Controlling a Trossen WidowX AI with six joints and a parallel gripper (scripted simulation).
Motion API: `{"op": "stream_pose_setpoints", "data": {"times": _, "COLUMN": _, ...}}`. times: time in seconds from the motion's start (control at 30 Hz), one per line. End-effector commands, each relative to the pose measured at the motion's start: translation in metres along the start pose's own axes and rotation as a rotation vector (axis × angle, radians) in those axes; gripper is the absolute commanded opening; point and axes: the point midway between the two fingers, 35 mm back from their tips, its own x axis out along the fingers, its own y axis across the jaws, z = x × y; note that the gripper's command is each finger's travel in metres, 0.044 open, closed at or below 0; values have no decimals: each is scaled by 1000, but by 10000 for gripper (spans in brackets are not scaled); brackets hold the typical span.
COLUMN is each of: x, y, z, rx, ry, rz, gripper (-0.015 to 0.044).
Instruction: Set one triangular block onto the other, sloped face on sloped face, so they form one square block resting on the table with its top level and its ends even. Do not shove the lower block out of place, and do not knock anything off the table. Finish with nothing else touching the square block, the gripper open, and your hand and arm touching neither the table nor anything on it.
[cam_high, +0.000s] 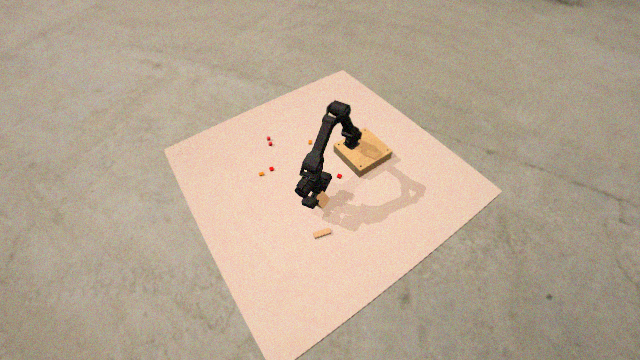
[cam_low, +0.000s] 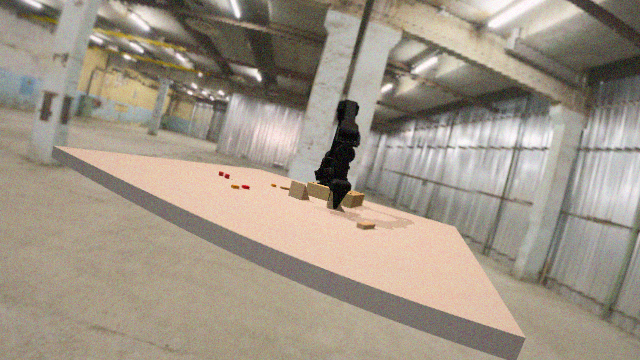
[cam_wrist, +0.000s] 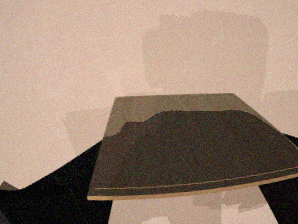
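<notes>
My gripper (cam_high: 312, 199) (cam_low: 338, 202) is shut on one tan triangular block (cam_high: 323, 199) (cam_wrist: 193, 145) and holds it low over the table, in front of the arm's base. In the wrist view the block fills the middle, dark in shadow, with one broad face toward the camera and its shadow on the table below. My dark fingers show at the lower corners. A small flat tan block (cam_high: 322, 233) (cam_low: 365, 225) lies alone on the pink table (cam_high: 400, 225) (cam_low: 400, 260), a short way nearer the front edge, apart from the gripper.
The arm stands on a wooden base plate (cam_high: 370, 152) (cam_low: 354, 199). Several small red cubes (cam_high: 271, 169) (cam_low: 245, 187) and orange cubes (cam_high: 261, 174) (cam_low: 234, 186) lie scattered to the left of the arm, and one red cube (cam_high: 339, 176) lies near the base.
</notes>
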Motion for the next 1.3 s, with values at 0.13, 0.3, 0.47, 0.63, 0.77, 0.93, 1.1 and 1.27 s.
{"op": "stream_pose_setpoints", "data": {"times": 0.13, "x": 14, "y": 0, "z": 1, "rx": 3, "ry": -3, "rz": 2, "gripper": 0}}
{"op": "stream_pose_setpoints", "data": {"times": 0.3, "x": 13, "y": -1, "z": 1, "rx": 0, "ry": 0, "rz": 0, "gripper": 26}}
{"op": "stream_pose_setpoints", "data": {"times": 0.47, "x": 13, "y": -1, "z": 1, "rx": 0, "ry": 0, "rz": 0, "gripper": 157}}
{"op": "stream_pose_setpoints", "data": {"times": 0.63, "x": 13, "y": -1, "z": 1, "rx": 0, "ry": 0, "rz": 0, "gripper": 289}}
{"op": "stream_pose_setpoints", "data": {"times": 0.77, "x": 13, "y": -1, "z": 1, "rx": 0, "ry": 0, "rz": 0, "gripper": 394}}
{"op": "stream_pose_setpoints", "data": {"times": 0.93, "x": 13, "y": -1, "z": 1, "rx": 0, "ry": 0, "rz": 0, "gripper": 440}}
{"op": "stream_pose_setpoints", "data": {"times": 1.1, "x": 3, "y": 0, "z": 0, "rx": 0, "ry": 0, "rz": 0, "gripper": 440}}
{"op": "stream_pose_setpoints", "data": {"times": 1.27, "x": -47, "y": -2, "z": -5, "rx": 0, "ry": 0, "rz": 0, "gripper": 440}}
